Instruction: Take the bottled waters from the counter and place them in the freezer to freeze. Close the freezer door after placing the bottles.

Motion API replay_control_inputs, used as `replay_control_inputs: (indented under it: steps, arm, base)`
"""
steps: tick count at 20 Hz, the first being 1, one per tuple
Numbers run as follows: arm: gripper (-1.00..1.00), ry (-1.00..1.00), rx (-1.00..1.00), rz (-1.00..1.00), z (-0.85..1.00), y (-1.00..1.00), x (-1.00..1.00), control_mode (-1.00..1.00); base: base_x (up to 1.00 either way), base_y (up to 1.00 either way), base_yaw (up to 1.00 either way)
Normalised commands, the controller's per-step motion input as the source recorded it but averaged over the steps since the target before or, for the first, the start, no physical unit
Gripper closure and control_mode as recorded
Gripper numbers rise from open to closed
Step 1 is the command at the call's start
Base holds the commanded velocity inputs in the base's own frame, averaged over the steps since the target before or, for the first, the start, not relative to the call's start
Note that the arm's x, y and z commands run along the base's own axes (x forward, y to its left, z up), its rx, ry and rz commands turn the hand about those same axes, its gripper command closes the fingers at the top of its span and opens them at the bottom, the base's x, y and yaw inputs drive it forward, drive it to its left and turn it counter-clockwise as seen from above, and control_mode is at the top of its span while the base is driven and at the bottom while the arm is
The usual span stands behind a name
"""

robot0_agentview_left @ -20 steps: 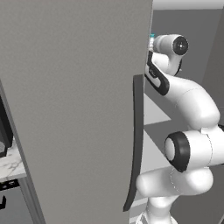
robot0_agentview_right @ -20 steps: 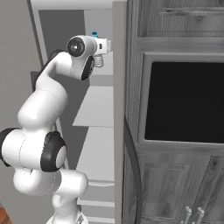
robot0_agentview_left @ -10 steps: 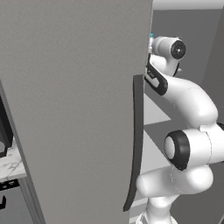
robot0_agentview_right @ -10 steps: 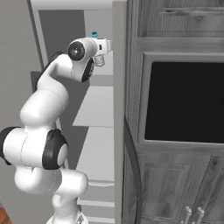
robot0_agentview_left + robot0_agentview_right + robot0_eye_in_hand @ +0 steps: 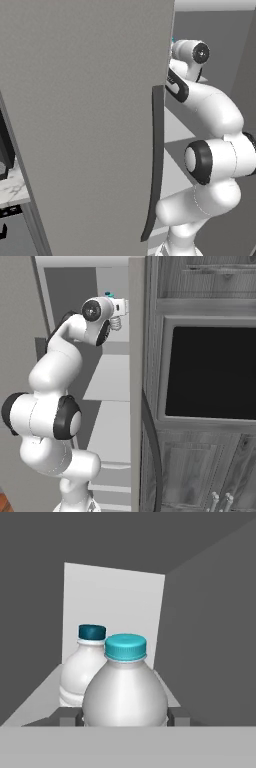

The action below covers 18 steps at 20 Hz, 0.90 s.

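The near bottle of water (image 5: 125, 684), smooth white plastic with a light-blue cap, stands upright right in front of the hand camera, its rounded body sitting between the two small dark finger tips of the gripper (image 5: 125, 718), which show as little blocks against its lower sides. The jaws are drawn in against it, so the bottle is clamped, its long axis vertical and its base low over, or perhaps on, the white-grey shelf (image 5: 35, 704); which of the two cannot be told. Just behind it and to its left in the hand view stands the second bottle (image 5: 82, 667), darker-capped in the shade, upright on the same shelf; the two overlap in the picture, so whether they touch is not clear. Behind both rises a pale back wall, with darker grey walls beside it: this is the inside of the freezer (image 5: 107, 381).

From the base cameras, the white arm (image 5: 55, 376) reaches up and forward into that compartment, a speck of blue cap showing at its wrist. The tall plain light-grey freezer door (image 5: 85, 125) with its long dark bar handle (image 5: 155, 160) stands swung open beside the arm. To the right sits the black-windowed wall oven (image 5: 210, 371).

Judged from this, the lift comes next: the held bottle lies straight ahead of the fingers, so the hand should lift it and draw it back out along its own line, without nudging the rear bottle.
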Motion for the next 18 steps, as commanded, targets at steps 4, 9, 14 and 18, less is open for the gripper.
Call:
replay_control_inputs:
  steps: [4,9,14,18]
  arm:
    - [1.0,0.08,0.01,0.0,-0.05,0.0,0.01,-1.0]
    - [1.0,0.12,0.0,0.0,0.0,0.0,0.0,-1.0]
    - [1.0,0.14,0.0,0.0,0.0,0.0,0.01,-1.0]
    - [1.0,0.04,0.0,0.0,-0.05,0.0,0.0,-1.0]
  base:
    - [0.0,0.0,0.0]
    - [0.0,0.0,0.0]
    - [0.0,0.0,0.0]
    - [0.0,0.0,0.0]
